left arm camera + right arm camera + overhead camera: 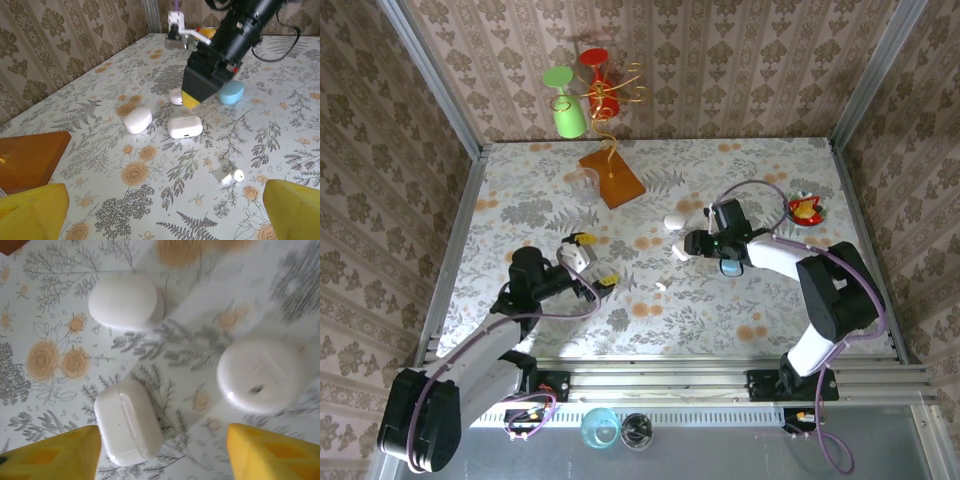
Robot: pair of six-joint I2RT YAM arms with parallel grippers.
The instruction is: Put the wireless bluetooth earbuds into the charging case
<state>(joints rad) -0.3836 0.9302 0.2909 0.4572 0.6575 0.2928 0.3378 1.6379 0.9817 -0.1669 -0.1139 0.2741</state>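
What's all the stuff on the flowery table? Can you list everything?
white cases: three, white, close together right of the middle.
blue case: one, light blue, next to the white ones.
earbud: one, white, lying alone nearer the front.
goblets: two, one green and one red, hanging at the back.
stand: one, gold wire on a brown wooden base, at the back, holding the goblets.
red dish: one, red with something yellow in it, at the right edge.
blue cup: one, light blue, below the table's near edge.
table: one, white with flowers.
left gripper: one, black with yellow fingertips, open, left of the middle.
right gripper: one, same colours, open, over the white cases.
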